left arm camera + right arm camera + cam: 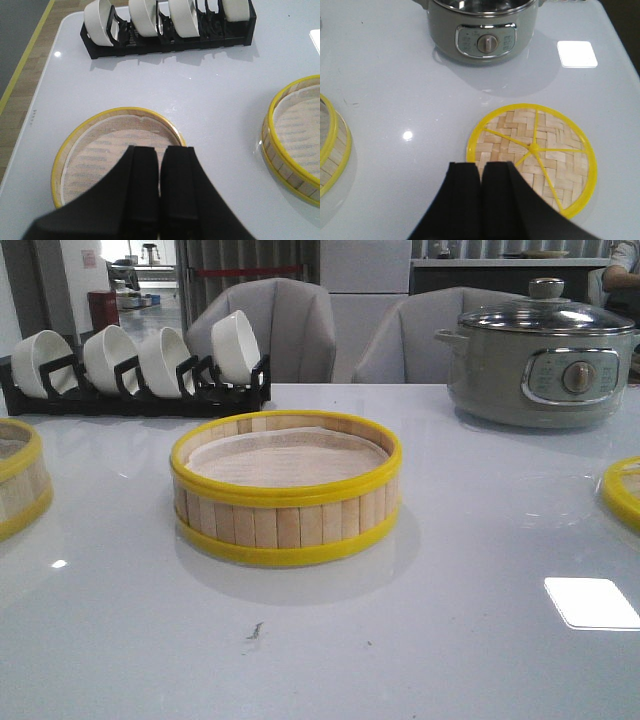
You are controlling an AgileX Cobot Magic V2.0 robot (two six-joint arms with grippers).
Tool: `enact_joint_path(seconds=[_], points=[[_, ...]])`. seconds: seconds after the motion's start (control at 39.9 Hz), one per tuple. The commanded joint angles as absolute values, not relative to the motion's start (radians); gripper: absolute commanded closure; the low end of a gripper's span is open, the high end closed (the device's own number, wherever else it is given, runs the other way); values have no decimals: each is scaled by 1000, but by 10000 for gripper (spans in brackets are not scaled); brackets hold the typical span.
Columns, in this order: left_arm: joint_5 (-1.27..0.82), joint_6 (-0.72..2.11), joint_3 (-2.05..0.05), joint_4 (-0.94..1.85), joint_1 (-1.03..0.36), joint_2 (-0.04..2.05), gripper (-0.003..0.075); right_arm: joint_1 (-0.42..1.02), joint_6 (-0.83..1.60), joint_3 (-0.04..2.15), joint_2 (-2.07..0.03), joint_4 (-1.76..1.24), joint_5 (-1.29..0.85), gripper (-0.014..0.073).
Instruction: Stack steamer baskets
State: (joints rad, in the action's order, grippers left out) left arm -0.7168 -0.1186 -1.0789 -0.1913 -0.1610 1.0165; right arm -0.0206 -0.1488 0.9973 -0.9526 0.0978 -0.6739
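One steamer basket (285, 490) with pale slat walls and yellow rims stands in the middle of the table; it also shows in the left wrist view (295, 135) and the right wrist view (331, 150). A second basket (18, 475) sits at the left edge, seen from above in the left wrist view (107, 145). The woven yellow-rimmed lid (540, 150) lies flat at the right, its rim just showing in the front view (625, 490). My left gripper (160, 150) is shut and empty above the second basket. My right gripper (481, 166) is shut and empty above the lid's edge.
A black rack with several white bowls (140, 365) stands at the back left, also in the left wrist view (170, 25). A grey electric pot with glass lid (540, 355) stands at the back right, also in the right wrist view (482, 30). Two grey chairs stand behind the table.
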Motion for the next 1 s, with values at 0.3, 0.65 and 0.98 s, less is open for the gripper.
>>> enact_joint_path(seconds=[0.3, 0.65, 0.98], points=[[-673, -119, -1114, -202, -168, 1003, 634, -21, -148, 1052, -1004, 106, -580, 536], [-667, -108, -1112, -205, -168, 1015, 338, -21, -147, 1050, -1009, 145, -566, 55], [-662, -108, -1112, -145, -168, 1216, 224, -21, -148, 1050, -1026, 144, -569, 55]])
